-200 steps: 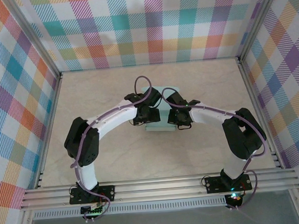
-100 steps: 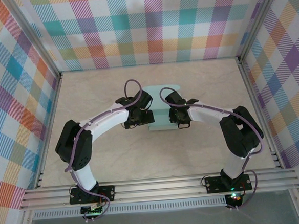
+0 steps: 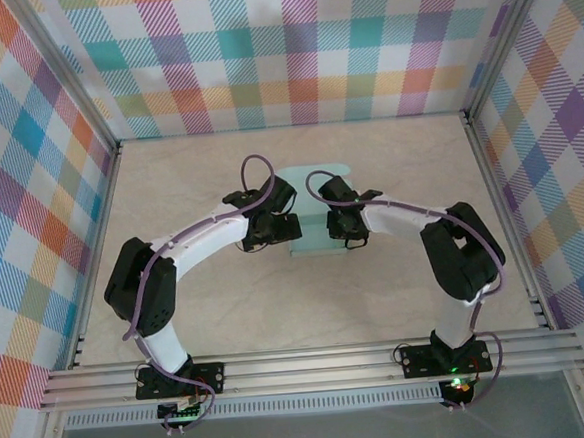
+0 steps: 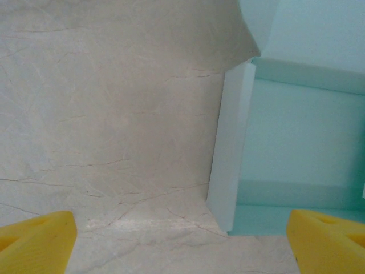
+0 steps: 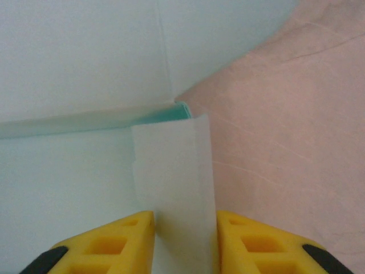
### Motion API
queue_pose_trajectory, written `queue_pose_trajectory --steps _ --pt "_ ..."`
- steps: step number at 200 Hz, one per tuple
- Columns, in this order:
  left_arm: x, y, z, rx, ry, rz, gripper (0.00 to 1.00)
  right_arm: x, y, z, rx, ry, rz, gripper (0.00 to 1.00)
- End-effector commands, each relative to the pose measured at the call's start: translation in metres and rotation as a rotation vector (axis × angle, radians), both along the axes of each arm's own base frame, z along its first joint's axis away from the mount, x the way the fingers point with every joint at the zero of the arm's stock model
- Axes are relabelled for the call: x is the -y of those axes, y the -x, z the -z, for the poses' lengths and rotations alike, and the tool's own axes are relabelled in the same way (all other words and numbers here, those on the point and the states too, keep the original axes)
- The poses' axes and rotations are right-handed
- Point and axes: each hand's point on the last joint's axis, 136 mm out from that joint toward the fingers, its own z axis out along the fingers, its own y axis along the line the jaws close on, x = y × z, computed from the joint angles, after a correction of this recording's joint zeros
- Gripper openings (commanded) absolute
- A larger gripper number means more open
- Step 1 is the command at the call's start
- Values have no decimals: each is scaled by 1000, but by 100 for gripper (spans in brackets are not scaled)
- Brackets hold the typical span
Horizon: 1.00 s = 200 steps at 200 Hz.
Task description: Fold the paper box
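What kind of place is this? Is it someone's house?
Probably a robot test booth, not a house: checked walls on a metal frame, and the left arm and right arm bolted to its rail.

Both arms arch from the bottom edge toward the frame's centre, wrists facing each other. The left gripper (image 4: 181, 245) has its yellow fingertips spread to the bottom corners. The right gripper (image 5: 185, 240) is closing on a flap of the paper box (image 5: 171, 165).
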Motion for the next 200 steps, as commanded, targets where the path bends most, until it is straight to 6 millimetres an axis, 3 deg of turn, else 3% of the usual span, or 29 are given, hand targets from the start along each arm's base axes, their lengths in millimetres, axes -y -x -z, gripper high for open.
queue_pose_trajectory --steps 1,53,132,200 --pt "-6 -2 -9 33 30 -13 95 -8 -2 1 -15 8 -61 25" --pt "-1 -3 -5 30 134 -32 93 13 -3 25 -46 176 -92 0" --pt "-15 -5 -7 51 125 -59 93 42 6 54 -132 457 -147 0" --pt "-67 -2 -15 110 152 -184 93 52 31 88 -221 692 -143 0"
